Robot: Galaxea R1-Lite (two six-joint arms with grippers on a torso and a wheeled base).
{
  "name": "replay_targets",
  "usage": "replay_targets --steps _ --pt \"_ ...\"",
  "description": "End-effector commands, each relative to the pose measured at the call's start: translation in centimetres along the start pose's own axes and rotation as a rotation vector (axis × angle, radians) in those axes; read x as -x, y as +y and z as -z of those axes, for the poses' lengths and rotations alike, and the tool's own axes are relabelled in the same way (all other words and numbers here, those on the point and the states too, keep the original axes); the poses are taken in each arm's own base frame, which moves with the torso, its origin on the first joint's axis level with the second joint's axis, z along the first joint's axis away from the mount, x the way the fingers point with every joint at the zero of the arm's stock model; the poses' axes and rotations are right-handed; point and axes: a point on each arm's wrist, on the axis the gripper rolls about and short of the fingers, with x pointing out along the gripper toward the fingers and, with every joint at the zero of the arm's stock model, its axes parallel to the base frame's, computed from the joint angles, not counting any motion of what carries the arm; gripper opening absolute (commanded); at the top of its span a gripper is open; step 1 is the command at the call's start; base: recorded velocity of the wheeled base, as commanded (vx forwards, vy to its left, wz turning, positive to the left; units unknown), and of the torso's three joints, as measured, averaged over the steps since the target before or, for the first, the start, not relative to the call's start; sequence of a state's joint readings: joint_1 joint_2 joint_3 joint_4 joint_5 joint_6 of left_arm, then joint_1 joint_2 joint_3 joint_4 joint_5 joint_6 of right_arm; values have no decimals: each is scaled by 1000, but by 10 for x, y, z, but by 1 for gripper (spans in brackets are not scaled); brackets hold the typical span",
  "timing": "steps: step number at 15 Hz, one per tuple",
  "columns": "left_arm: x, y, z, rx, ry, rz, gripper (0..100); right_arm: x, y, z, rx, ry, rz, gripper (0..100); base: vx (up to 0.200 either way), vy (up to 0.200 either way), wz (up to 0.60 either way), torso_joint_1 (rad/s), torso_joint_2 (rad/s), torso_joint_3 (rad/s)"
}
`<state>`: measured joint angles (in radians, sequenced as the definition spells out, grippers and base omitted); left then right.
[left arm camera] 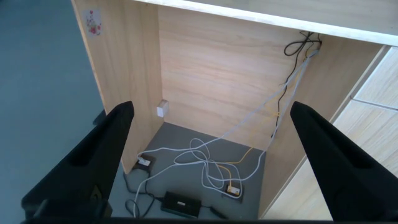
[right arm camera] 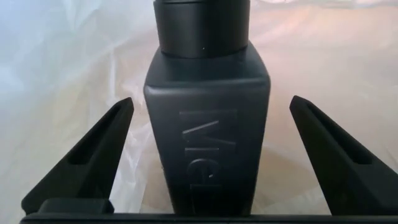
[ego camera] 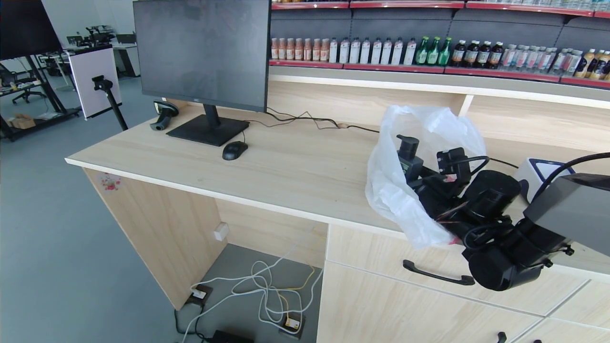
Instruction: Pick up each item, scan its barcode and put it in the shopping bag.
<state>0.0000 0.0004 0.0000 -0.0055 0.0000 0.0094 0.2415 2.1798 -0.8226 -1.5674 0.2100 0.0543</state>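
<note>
A white plastic shopping bag [ego camera: 395, 190] stands open on the wooden counter [ego camera: 286, 166] at the right. My right gripper [ego camera: 429, 166] is inside the bag's mouth. A black bottle [right arm camera: 208, 130] with a round cap stands between its fingers [right arm camera: 93, 162], which are spread wide with a narrow gap on each side of the bottle, so the gripper is open. In the head view the bottle [ego camera: 409, 152] stands upright inside the bag. My left gripper [left arm camera: 208, 180] hangs open and holds nothing, above the counter's height, facing the kneehole under the counter.
A white box scanner [ego camera: 543, 171] sits on the counter right of the bag. A monitor [ego camera: 202, 52], a mouse [ego camera: 234, 150] and a handheld scanner [ego camera: 163, 115] occupy the counter's left part. Cables [left arm camera: 199, 162] lie on the floor under the counter. Drawers [ego camera: 429, 295] are below the bag.
</note>
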Motion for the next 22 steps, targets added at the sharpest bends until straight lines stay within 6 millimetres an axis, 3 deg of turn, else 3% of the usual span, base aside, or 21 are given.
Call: replay_targets --steps 1,9,17,22 --pt "0 0 0 0 -1 0 100 5 1 -19 10 -40 1 100 0 0 0 0 0 0" --pt "0 0 0 0 1 0 100 28 5 -52 20 -81 5 100 0 0 0 0 0 0" --pt "0 0 0 2 2 0 100 70 14 -94 49 -144 13 100 0 0 0 0 0 0" --pt "0 0 0 2 2 0 100 81 -6 -106 67 -170 86 100 0 0 -120 0 0 0"
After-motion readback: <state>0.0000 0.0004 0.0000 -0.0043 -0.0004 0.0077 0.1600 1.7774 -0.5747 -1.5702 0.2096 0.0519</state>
